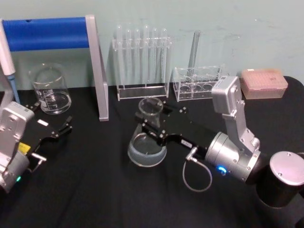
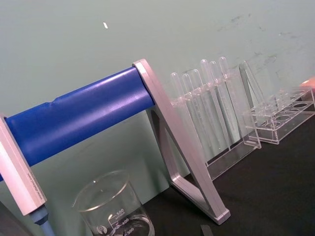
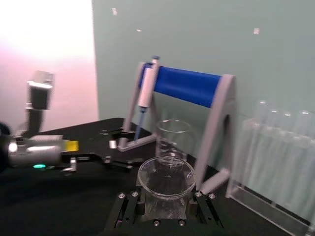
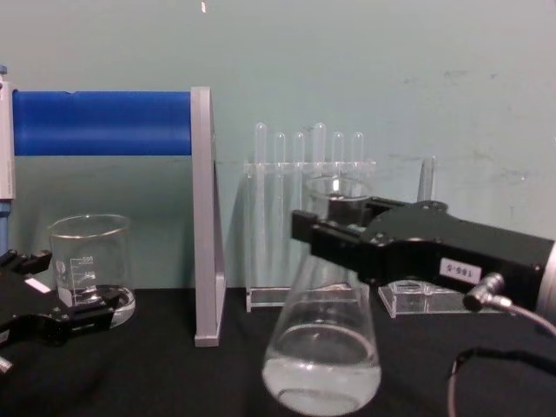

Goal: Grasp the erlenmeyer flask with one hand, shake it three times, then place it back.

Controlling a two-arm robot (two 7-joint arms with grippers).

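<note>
The right hand [image 4: 337,233] clamps the neck of the erlenmeyer flask [image 4: 321,352]; the left gripper [image 1: 66,126] rests aside, fingers spread.

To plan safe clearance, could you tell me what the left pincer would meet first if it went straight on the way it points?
Probably the glass beaker; it stands just ahead of the left pincer's open fingers. Depth is unclear.
</note>
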